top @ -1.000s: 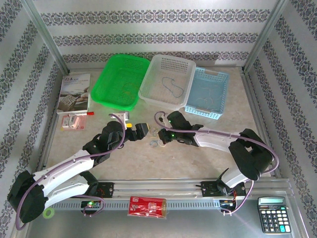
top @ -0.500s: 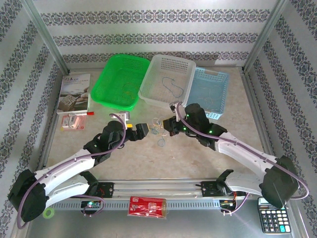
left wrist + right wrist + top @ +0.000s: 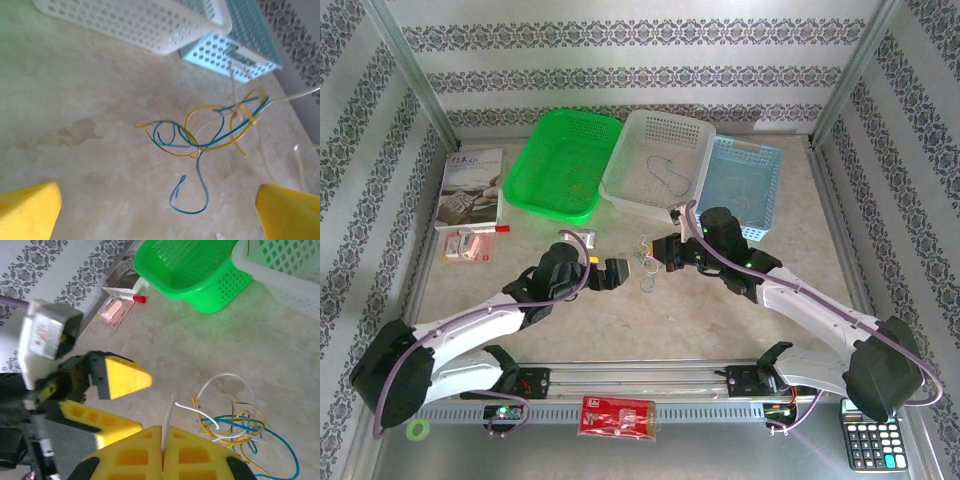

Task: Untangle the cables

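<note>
The right hand [image 3: 162, 432] was clenched, its yellow pads pressed flat together. A white cable [image 3: 168, 415] rose out of the seam between them, so I judged it pinched there. Beyond that pinch, the tangle of cables [image 3: 235, 422] lay toward the lower right of the right wrist frame, with white, yellow and blue loops crossing one another over the counter [image 3: 200, 340]. In the overhead view the right hand [image 3: 665, 250] sat just right of centre. The tangle [image 3: 645, 262] lay between it and the left hand [image 3: 617, 271], just left of centre.

The left hand [image 3: 157, 200] was released and gripped nothing, its two yellow fingers [image 3: 27, 212] spread to the bottom corners of the left wrist frame. Ahead of it, mid-frame, a yellow cable [image 3: 210, 106] and a blue cable [image 3: 189, 212] were knotted together. The right side of the knot seemed drawn toward the upper right, and the blue tail curled low in the frame.

Further out, across the top of the overhead view, stood a green basket [image 3: 550, 205], a white basket [image 3: 645, 200] and a blue basket [image 3: 730, 228].

The step in hand looked like working one strand out of the knot, with the right hand holding the white end. The next move probably called for the left hand to close on a single coloured strand, the blue tail being nearest. It would then draw that strand away from the right hand's pinch, slowly enough that the loops slid rather than tightened.
</note>
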Controlling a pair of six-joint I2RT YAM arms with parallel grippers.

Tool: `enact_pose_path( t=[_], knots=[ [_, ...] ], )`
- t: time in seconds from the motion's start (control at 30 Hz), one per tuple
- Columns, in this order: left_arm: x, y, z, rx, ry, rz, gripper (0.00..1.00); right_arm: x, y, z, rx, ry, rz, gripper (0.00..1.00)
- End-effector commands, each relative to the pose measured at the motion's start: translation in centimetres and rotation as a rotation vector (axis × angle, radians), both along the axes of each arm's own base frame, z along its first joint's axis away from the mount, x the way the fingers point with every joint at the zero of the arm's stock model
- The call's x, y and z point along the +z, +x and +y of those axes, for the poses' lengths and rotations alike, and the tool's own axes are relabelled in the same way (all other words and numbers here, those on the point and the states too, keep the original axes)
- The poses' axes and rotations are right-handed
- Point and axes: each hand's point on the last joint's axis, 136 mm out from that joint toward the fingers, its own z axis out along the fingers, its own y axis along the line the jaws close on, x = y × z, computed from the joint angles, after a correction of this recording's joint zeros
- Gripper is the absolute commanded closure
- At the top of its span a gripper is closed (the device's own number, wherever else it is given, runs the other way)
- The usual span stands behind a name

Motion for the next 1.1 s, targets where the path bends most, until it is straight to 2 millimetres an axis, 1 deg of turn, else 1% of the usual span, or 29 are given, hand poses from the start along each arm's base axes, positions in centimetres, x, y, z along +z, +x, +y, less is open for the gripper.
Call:
enact_pose_path(
  t=[0.0, 0.07, 0.23, 0.5, 0.67, 0.8, 0.83, 0.87, 0.93, 1.0, 1.07],
  knots=[
    [0.4, 0.1, -1.3, -0.081, -0.025, -0.053, 0.02, 1.1, -0.1, 0.3, 0.017, 0.052, -0.012, 1.00],
    [0.1, 0.1, -1.6, -0.101, -0.029, -0.057, 0.03, 1.4, -0.3, 0.4, 0.022, 0.062, -0.010, 1.00],
    [0.4, 0.3, -2.7, -0.153, -0.046, -0.095, 0.03, 1.9, -0.5, 0.6, 0.032, 0.086, -0.001, 1.00],
    [0.3, 1.5, -3.8, -0.169, -0.040, -0.122, 0.05, 2.8, -1.0, 1.3, 0.059, 0.131, 0.010, 1.00],
    [0.7, 2.3, -4.3, -0.165, -0.056, -0.150, 0.06, 3.4, -1.5, 1.6, 0.074, 0.150, 0.014, 1.00],
    [1.3, 2.7, -4.6, -0.167, -0.080, -0.191, 0.07, 3.2, -1.7, 1.6, 0.072, 0.149, 0.017, 1.00],
    [1.6, 2.7, -4.7, -0.170, -0.088, -0.204, 0.09, 3.1, -1.6, 1.6, 0.070, 0.146, 0.018, 1.00],
    [1.8, 2.7, -4.8, -0.177, -0.096, -0.215, 0.14, 3.0, -1.6, 1.6, 0.068, 0.145, 0.020, 1.00],
    [2.1, 2.6, -5.1, -0.192, -0.110, -0.228, 0.29, 2.8, -1.5, 1.5, 0.064, 0.140, 0.021, 1.00],
    [1.9, 2.5, -5.4, -0.208, -0.118, -0.225, 0.47, 2.8, -1.4, 1.4, 0.058, 0.139, 0.018, 1.00],
    [1.8, 2.4, -5.5, -0.216, -0.123, -0.222, 0.61, 2.9, -1.1, 1.1, 0.050, 0.142, 0.016, 1.00]
  ],
)
